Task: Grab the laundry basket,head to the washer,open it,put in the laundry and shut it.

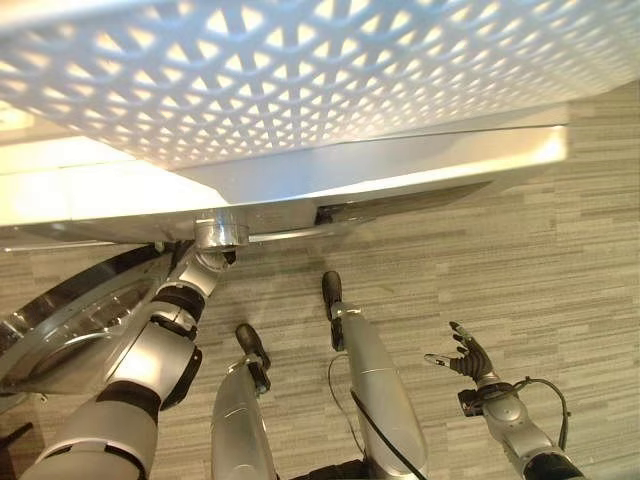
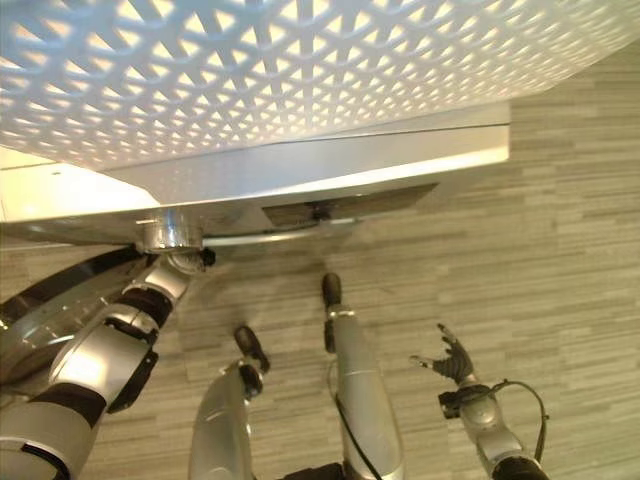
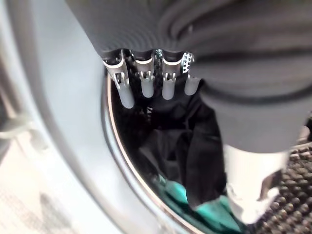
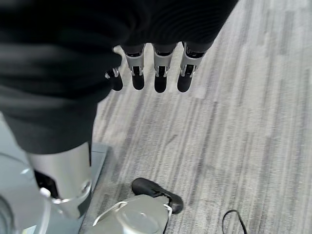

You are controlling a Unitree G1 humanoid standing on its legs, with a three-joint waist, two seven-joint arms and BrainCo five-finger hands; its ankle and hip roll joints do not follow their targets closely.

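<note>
A: Since the washer door [image 1: 60, 330] hangs open at the lower left of the left eye view, I'd judge the opening step is done. Agreed?

B: Yes. The white lattice laundry basket [image 1: 300, 70] spreads across the top of that frame, sitting on the washer [image 1: 400, 165], whose pale top edge runs under it.

A: And the laundry itself?

B: In the left wrist view, dark clothes [image 3: 190, 146] and a bit of teal cloth [image 3: 214, 214] lie inside the drum, past the shiny ring of the opening [image 3: 126, 161]. So at least some of the load looks to be in.

A: Is the left hand [image 3: 156, 83] holding any of it?

B: Not that I can see. Its fingers point straight toward the drum, relaxed, with nothing pinched between them.

A: The right hand [image 1: 468, 358]?

B: At the lower right, over the striped floor [image 1: 560, 260], fingers spread and empty. Its own wrist view shows the same.

A: What's left, then?

B: I can't tell whether anything is left in the basket. Apart from that, shutting the door seems to be the remaining step.
</note>
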